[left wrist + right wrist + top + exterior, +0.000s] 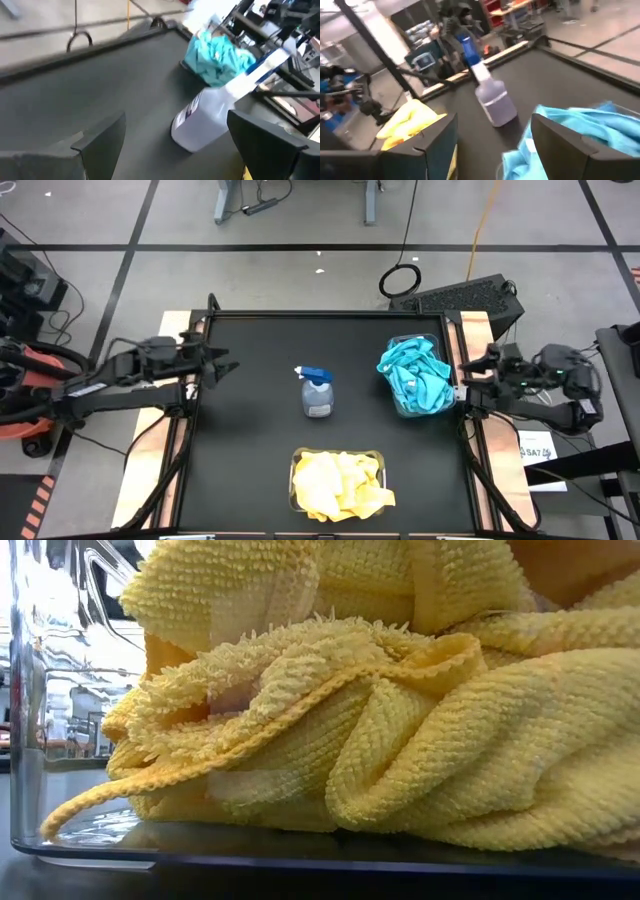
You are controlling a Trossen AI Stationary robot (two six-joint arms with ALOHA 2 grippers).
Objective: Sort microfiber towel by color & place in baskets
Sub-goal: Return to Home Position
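Note:
Teal-blue towels (415, 373) are heaped in a clear basket (432, 406) at the table's right; they also show in the left wrist view (217, 61) and the right wrist view (580, 135). Yellow towels (340, 483) fill a clear basket (294, 461) at the near edge, and fill the low view (380, 710). My left gripper (226, 366) is open and empty at the table's left edge. My right gripper (464, 385) is open and empty at the right edge, beside the teal basket.
A clear spray bottle (317, 392) with a blue trigger stands at the table's middle, between the two baskets; it also shows in the left wrist view (210, 112) and the right wrist view (490, 97). The black tabletop (250, 440) lies bare on the left.

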